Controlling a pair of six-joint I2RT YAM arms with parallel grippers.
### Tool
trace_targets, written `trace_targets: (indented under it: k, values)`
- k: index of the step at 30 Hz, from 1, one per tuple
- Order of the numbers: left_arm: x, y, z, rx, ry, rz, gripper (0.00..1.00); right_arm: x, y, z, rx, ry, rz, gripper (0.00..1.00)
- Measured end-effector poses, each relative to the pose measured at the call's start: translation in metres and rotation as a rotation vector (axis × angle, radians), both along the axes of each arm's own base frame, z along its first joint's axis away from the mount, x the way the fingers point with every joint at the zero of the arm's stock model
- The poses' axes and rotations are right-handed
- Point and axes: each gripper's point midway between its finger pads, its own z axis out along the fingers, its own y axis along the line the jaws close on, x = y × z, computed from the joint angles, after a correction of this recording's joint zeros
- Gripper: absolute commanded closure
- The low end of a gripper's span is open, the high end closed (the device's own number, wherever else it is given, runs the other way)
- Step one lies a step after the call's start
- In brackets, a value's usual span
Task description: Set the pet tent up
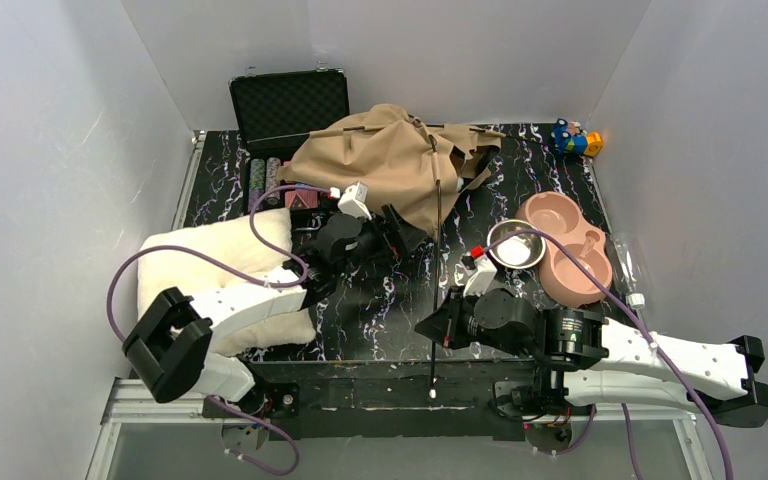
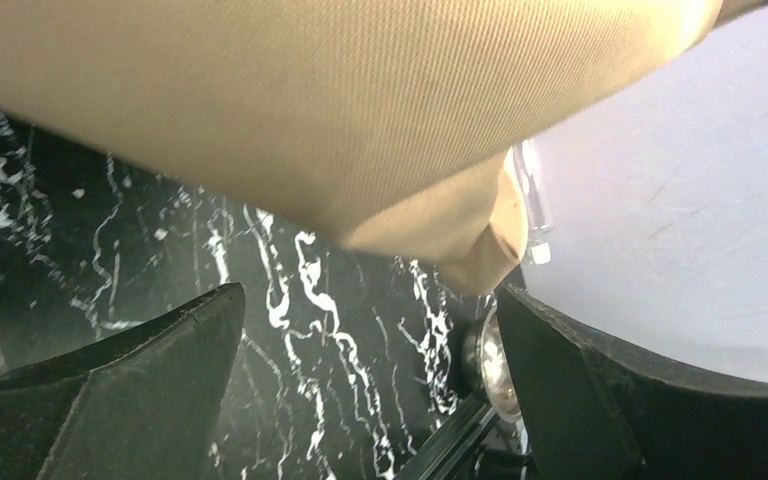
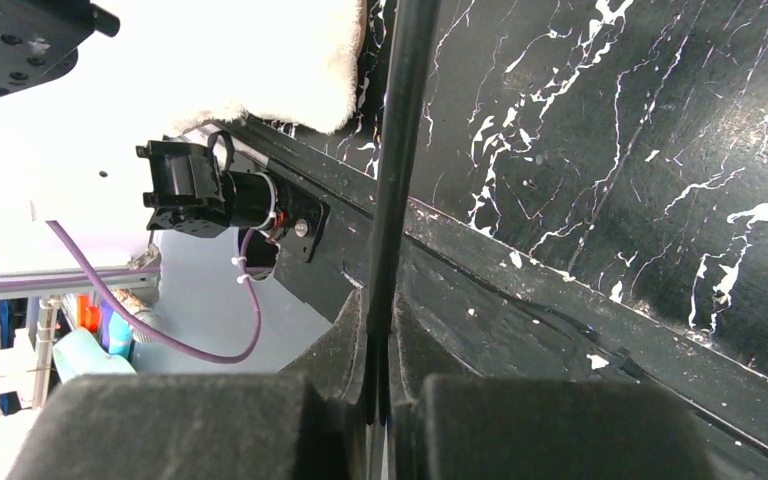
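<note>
Looking from above, the pet tent [image 1: 390, 160] lies as a slack tan heap at the far middle of the worktop [image 1: 380, 300]. One thin black pole [image 1: 437, 250] runs out of it toward the near edge. The right fingers [image 1: 432, 327] pinch that pole low down. The left fingers [image 1: 400, 222] stand wide just beside the canvas hem, holding nothing. With the canvas unheld, a push on the pole could, I judge, shove the whole heap toward the case [image 1: 290, 105] rather than raise it.

From the left wrist, the canvas [image 2: 360, 110] hangs above the spread left fingers [image 2: 140, 390], not between them. Closing here might catch only air or a loose fold.

From the right wrist, the right fingers [image 3: 560, 430] are shut on the pole [image 3: 397, 180]. It is a thin round rod that may swivel or slide in so narrow a pinch, and bend if levered.
</note>
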Motion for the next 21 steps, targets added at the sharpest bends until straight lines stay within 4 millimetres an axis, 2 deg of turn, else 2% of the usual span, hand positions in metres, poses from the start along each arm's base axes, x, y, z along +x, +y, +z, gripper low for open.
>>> trace_targets:
  k: [4,8,10,11,13,14,15,16,21]
  values:
    - [0.013,-0.012,0.006,-0.041,-0.010,0.013,0.05,0.000,0.002,-0.001,-0.003,0.002,0.003,0.99]
    - [0.023,-0.018,0.006,-0.067,-0.001,0.042,0.20,0.000,0.002,-0.001,-0.002,0.003,0.006,0.99]
    - [0.027,-0.018,0.007,-0.090,0.007,0.068,0.21,-0.001,0.002,-0.001,-0.002,0.003,0.008,0.99]
    - [0.032,-0.015,0.011,-0.112,0.009,0.109,0.27,-0.002,0.002,-0.001,-0.001,0.005,0.013,0.99]
    - [0.039,-0.010,0.014,-0.130,0.006,0.159,0.54,-0.003,0.004,-0.001,0.001,0.007,0.023,0.99]
    - [0.043,-0.009,0.014,-0.137,0.006,0.182,0.80,-0.003,0.006,-0.002,-0.002,0.008,0.026,0.99]
    - [0.045,-0.009,0.010,-0.134,0.011,0.194,0.93,-0.003,0.006,-0.002,-0.002,0.009,0.028,0.99]
    - [0.046,-0.008,0.007,-0.129,0.011,0.199,1.00,-0.003,0.007,-0.002,-0.003,0.010,0.029,0.99]
    - [0.046,-0.012,0.014,-0.122,-0.030,0.169,1.00,0.000,0.007,-0.006,-0.020,0.019,0.030,0.99]
